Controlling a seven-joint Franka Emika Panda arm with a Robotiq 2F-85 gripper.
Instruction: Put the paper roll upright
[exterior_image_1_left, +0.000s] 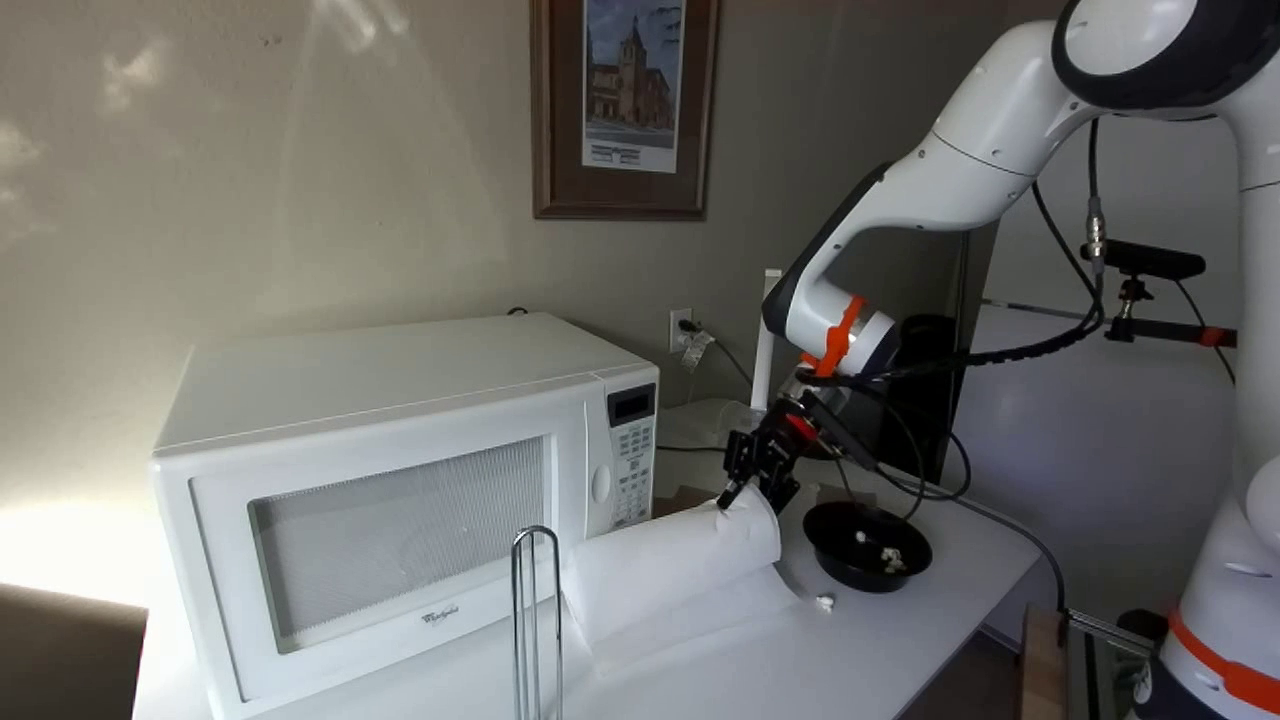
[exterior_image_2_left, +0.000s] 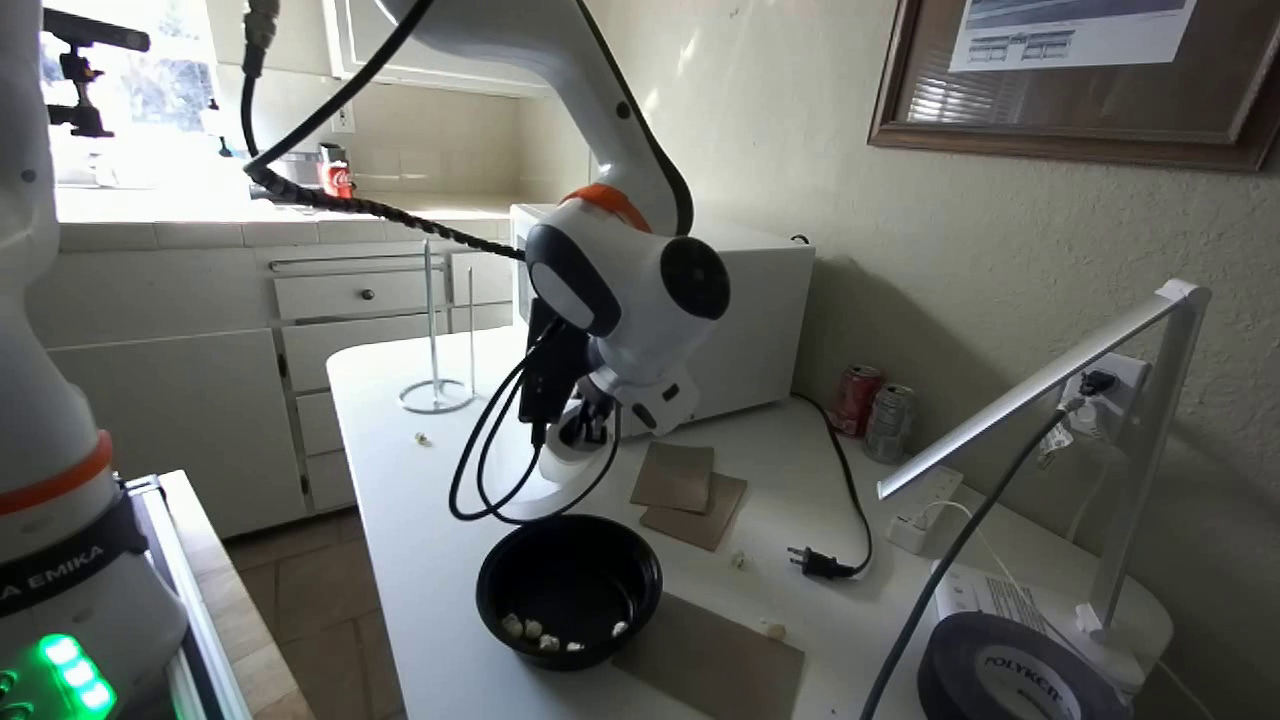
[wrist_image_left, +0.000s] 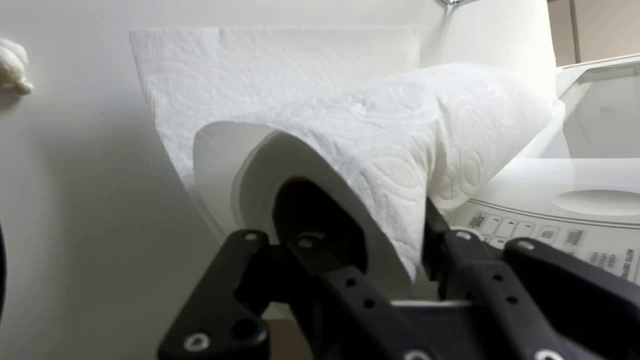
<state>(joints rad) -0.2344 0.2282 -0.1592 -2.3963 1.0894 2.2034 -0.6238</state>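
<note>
At left in an exterior view stands the white microwave (exterior_image_1_left: 400, 500), a metal wire stand (exterior_image_1_left: 517, 600) before it. Next, rightward, the paper roll (exterior_image_1_left: 670, 560) lies on its side on the table (exterior_image_1_left: 760, 665), a loose sheet (exterior_image_1_left: 715, 612) spread along it. The gripper (exterior_image_1_left: 754, 492) meets the roll's right end, clamped on its wall, one finger in the hollow core and one finger (wrist_image_left: 462, 257) outside. Farther right sits a black bowl (exterior_image_1_left: 850, 573) holding popcorn (exterior_image_1_left: 890, 558).

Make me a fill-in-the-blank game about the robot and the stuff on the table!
The paper towel roll lies on its ____.
The black bowl holds pieces of ____.
The brand name on the microwave is ____.
In the wrist view, the gripper has the roll's edge between its two ____.

Missing words: side; popcorn; Whirlpool; fingers.
</note>
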